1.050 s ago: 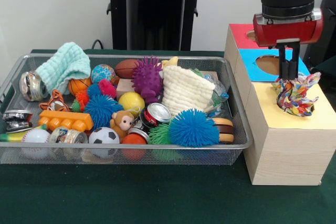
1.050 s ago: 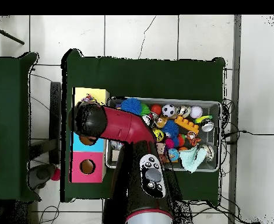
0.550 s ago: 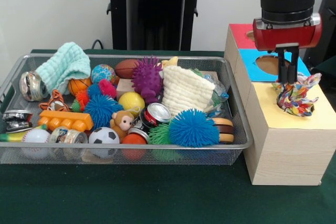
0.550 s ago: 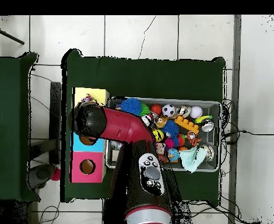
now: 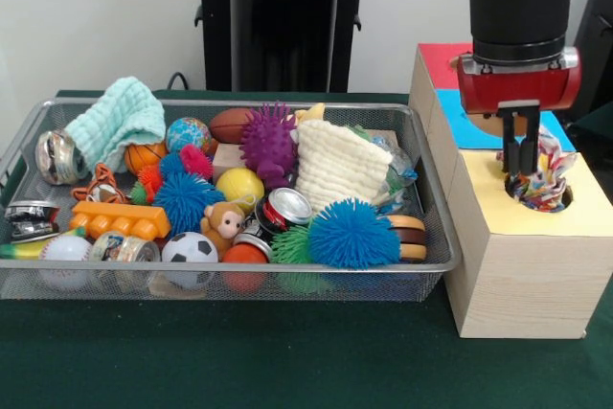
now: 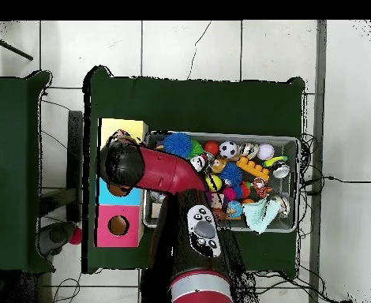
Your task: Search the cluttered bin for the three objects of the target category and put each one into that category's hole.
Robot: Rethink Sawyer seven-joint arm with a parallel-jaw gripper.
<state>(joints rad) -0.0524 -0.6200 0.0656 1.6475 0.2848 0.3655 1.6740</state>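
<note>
A multicoloured patterned cloth sits bunched in the hole of the yellow section of the wooden box, its top edges sticking out. My gripper stands straight above it, fingers close together, tips touching the cloth's left side. In the overhead view the arm's end hides the gripper; only a bit of the cloth shows on the yellow section. The wire bin holds a mint cloth and a cream knitted cloth among the toys.
The box also has a blue section and a red section, each with a hole. The bin is packed with spiky balls, a soccer ball, a can, an orange brick and other toys.
The gripper has come down and slightly left onto the cloth. The cloth, which stood tall on the yellow section, has sunk lower into the hole.
</note>
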